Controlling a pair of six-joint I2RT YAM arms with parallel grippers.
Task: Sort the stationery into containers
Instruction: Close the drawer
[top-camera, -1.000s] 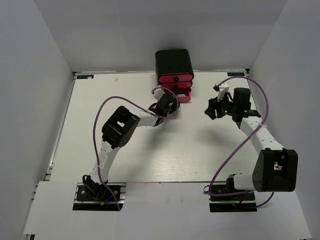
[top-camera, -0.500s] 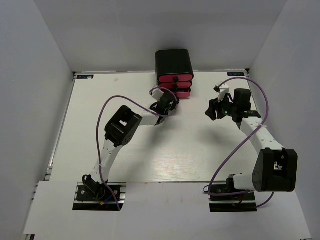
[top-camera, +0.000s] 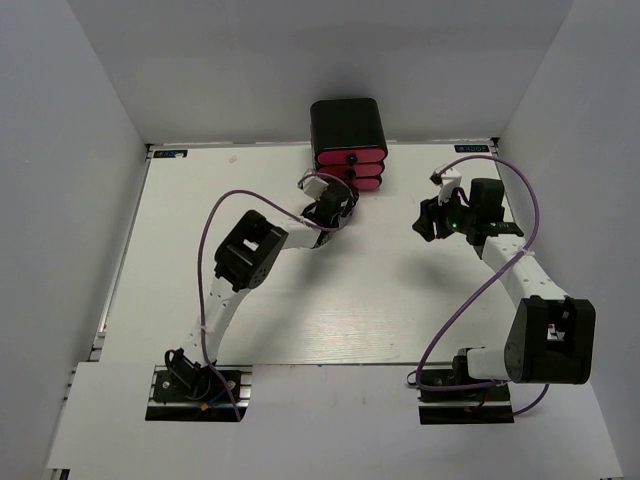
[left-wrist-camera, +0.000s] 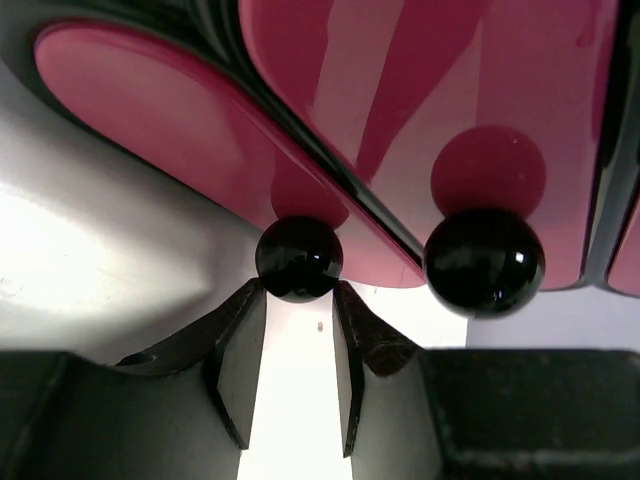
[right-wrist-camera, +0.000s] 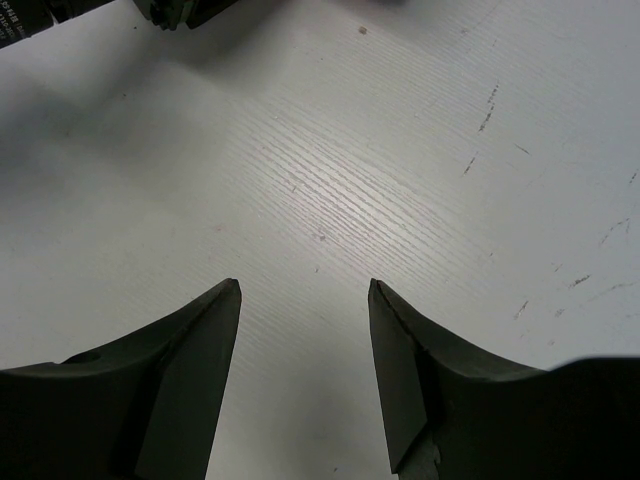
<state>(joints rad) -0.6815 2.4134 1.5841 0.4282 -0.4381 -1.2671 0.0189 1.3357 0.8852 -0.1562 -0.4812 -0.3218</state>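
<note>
the pink drawers (left-wrist-camera: 450, 90) look like hard plastic, smooth and highly glossy, mirroring the black knob (left-wrist-camera: 299, 259) in front of them. that knob is polished too, with small bright glints. the black cabinet (top-camera: 347, 124) around the drawers looks smooth with a dull sheen. in front of the cabinet the counter (right-wrist-camera: 400, 150) is white with a fine wood-grain texture, satin, lightly scuffed. the right pincer (right-wrist-camera: 303, 288) has fingers (right-wrist-camera: 190, 380) of matt dark plastic.
</note>
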